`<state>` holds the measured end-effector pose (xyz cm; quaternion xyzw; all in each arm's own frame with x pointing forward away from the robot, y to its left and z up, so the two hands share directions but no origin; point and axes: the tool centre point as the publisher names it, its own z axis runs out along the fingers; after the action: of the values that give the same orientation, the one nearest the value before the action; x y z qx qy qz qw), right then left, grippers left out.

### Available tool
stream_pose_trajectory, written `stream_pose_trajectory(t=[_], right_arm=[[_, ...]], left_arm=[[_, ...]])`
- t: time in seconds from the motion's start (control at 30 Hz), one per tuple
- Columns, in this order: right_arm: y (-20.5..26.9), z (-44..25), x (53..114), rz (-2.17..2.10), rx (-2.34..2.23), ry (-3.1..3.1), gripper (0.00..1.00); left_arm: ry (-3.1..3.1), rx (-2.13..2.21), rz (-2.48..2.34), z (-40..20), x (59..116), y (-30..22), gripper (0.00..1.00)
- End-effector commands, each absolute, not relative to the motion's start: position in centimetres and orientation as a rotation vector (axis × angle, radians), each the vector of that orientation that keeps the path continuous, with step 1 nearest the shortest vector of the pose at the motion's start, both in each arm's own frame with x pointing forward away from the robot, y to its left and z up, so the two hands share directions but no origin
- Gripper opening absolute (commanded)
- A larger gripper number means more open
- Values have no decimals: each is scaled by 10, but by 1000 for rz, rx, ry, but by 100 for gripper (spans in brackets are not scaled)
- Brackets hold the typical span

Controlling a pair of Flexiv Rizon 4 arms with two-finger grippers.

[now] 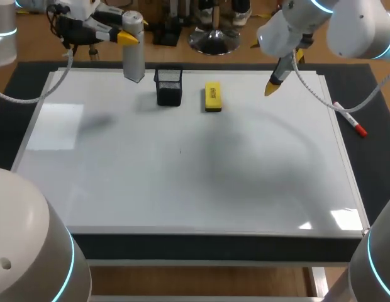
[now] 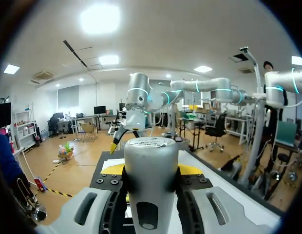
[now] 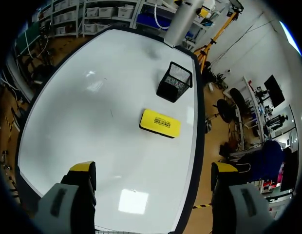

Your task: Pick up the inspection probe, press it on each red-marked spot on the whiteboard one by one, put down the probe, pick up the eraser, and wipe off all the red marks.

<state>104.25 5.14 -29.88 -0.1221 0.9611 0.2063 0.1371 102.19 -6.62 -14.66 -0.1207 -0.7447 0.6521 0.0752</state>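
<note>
Two pincers: left pincer (image 1: 129,36) grips the probe (image 1: 133,53) at the whiteboard's (image 1: 182,189) far edge; right pincer (image 3: 153,168) gapes wide, empty, to the right of the eraser (image 1: 212,96).
Slip risk: hard pressing could tilt the probe.
Aim risk: no red marks show.
Cup (image 1: 169,86): beside probe, easily knocked.

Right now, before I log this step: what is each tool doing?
Left tool: closed on the inspection probe.
Right tool: open, holding nothing.

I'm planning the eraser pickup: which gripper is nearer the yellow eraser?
Right. The right gripper hovers open to one side of the eraser; the left gripper holds the probe beyond the mesh holder.
</note>
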Motion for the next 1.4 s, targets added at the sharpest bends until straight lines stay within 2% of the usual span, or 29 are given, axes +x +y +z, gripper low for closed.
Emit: stream_pose_trajectory(t=[0.03, 1.4], right_arm=[[51, -298, 1043, 591, -356, 2785, 100], [51, -298, 1043, 591, -356, 2785, 100]], left_arm=[[-2322, -223, 2037, -141, 1021, -79, 0], [-2278, 21, 2181, -149, 1061, -134, 0]])
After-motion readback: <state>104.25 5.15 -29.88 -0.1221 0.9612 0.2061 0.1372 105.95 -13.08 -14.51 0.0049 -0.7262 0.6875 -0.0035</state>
